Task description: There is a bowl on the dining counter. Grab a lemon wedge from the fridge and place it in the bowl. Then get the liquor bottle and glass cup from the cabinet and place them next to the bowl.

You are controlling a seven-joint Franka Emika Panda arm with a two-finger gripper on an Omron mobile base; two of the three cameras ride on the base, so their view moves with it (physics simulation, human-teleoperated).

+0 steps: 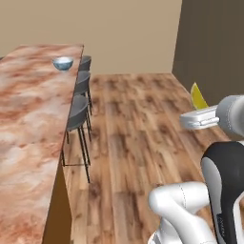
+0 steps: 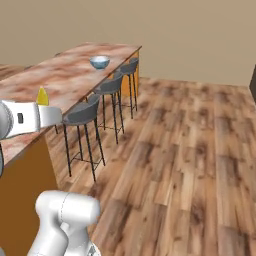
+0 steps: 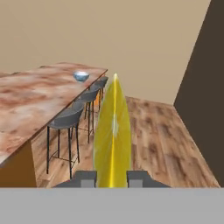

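A yellow lemon wedge point(image 3: 113, 135) stands edge-on between my two dark fingertips, and my gripper point(image 3: 112, 177) is shut on it. From the left base view the lemon wedge point(image 1: 198, 96) pokes up above my white hand, over the wooden floor. It shows as a small yellow tip point(image 2: 43, 96) in the right base view. A small blue-grey bowl point(image 1: 63, 63) sits on the marbled dining counter point(image 1: 28, 124), far along it toward the back wall. The same bowl point(image 2: 99, 62) point(image 3: 81, 76) lies well ahead of the hand. The liquor bottle, glass cup, fridge and cabinet are out of view.
Three dark bar stools point(image 1: 78, 114) line the counter's floor side. Wooden floor point(image 1: 138, 138) stretches to the beige back wall. A dark wall point(image 1: 214, 43) runs along the right.
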